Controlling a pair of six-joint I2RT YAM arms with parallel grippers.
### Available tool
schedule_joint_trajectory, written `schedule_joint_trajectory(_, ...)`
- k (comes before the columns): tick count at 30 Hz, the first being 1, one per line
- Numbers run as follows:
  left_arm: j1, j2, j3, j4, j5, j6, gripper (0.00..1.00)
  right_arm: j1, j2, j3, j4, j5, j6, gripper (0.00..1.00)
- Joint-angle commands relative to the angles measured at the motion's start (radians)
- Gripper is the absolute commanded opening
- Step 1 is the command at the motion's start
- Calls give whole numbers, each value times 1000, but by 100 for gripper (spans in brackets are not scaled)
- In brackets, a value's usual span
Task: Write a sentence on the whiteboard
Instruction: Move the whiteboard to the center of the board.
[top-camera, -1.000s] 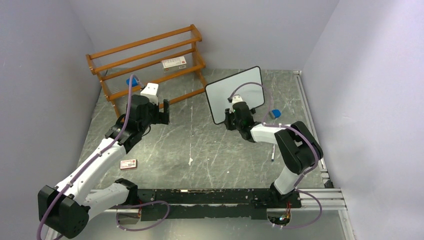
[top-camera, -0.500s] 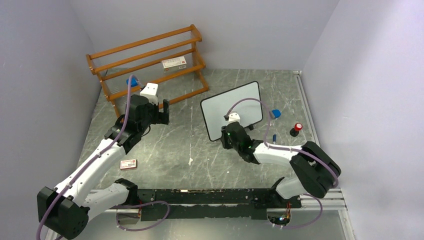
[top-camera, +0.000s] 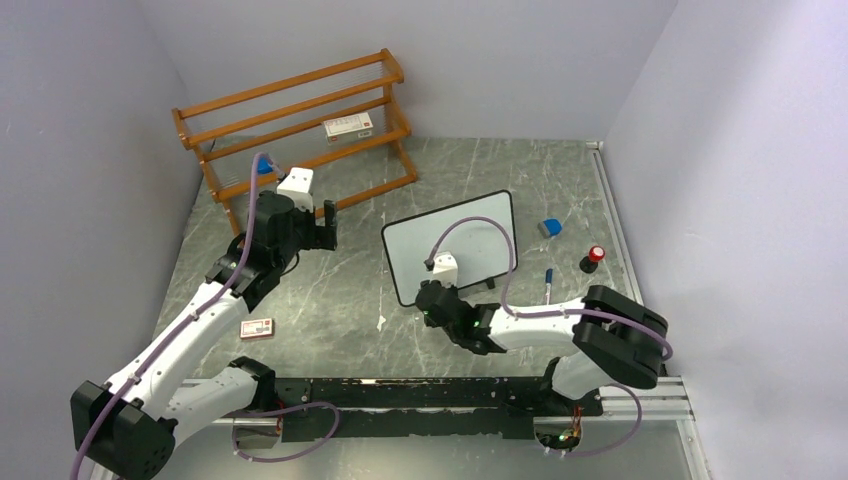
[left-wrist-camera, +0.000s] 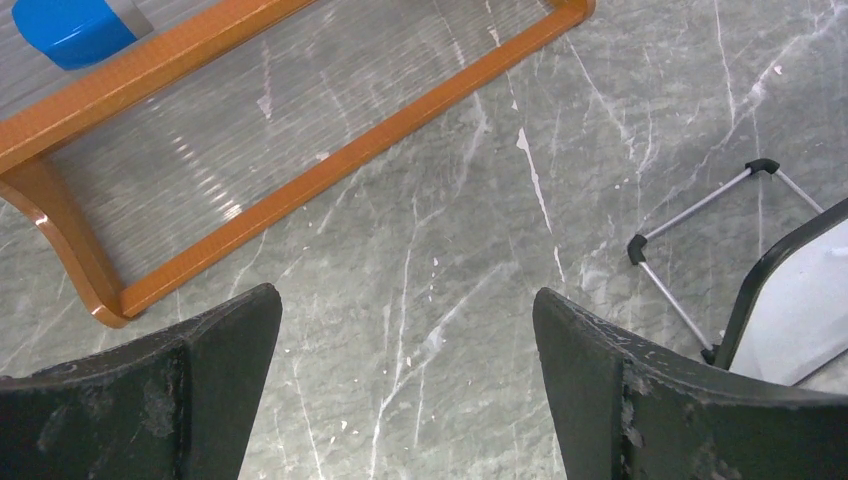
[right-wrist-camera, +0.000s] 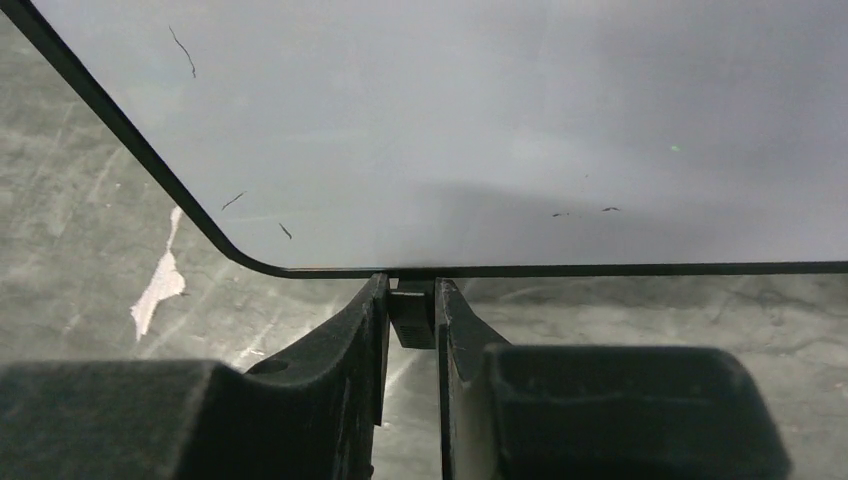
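L arm (top-camera: 188, 332) & R arm (top-camera: 532, 324): white links, black joints, looped purple cables (top-camera: 472, 219); scuffed matte-black end effector fingers (left-wrist-camera: 200, 390).

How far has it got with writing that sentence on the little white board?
Nothing is written: the black-framed white whiteboard is blank. In hand: the right gripper is shut on a small black tab at its lower edge; the left gripper hangs open and empty. Left: picking up what looks like a slim blue-tipped marker lying nearby, then writing everything.
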Motion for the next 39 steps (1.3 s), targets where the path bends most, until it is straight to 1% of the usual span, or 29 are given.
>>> schedule_joint_trajectory(1,-5,-20,-7,32,-11,-5,100,74,70,66,-15,74,110,1)
schedule_joint_trajectory(4,-5,-25,-9,34,-15,-8,100,108,106,100,-18,93,104,0)
schedule_joint_trajectory(7,-5,-26,-9,34,-13,-9,100,113,119,108,-2,71,78,0)
schedule_joint_trajectory(14,-9,-26,-10,35,-13,-11,100,113,99,91,45,19,-32,0)
schedule_joint_trajectory(17,-9,-26,-9,34,-14,-11,100,112,88,74,60,19,-73,0)
schedule_joint_trajectory(22,-9,-31,-10,32,-19,-9,100,110,78,74,46,34,-90,1)
schedule_joint_trajectory(24,-9,-34,-10,30,-19,-11,100,110,71,83,32,36,-82,10)
schedule_joint_trajectory(27,-9,-47,-10,26,-24,-17,100,109,43,92,5,42,-74,27)
schedule_joint_trajectory(29,-10,-57,-11,18,-38,-19,100,109,19,117,-53,55,-62,38)
schedule_joint_trajectory(35,-48,-119,-27,28,-100,-9,100,109,-109,155,-228,70,-50,60)
schedule_joint_trajectory(39,-57,-185,-58,60,-80,6,100,99,-205,186,-369,108,-40,71)
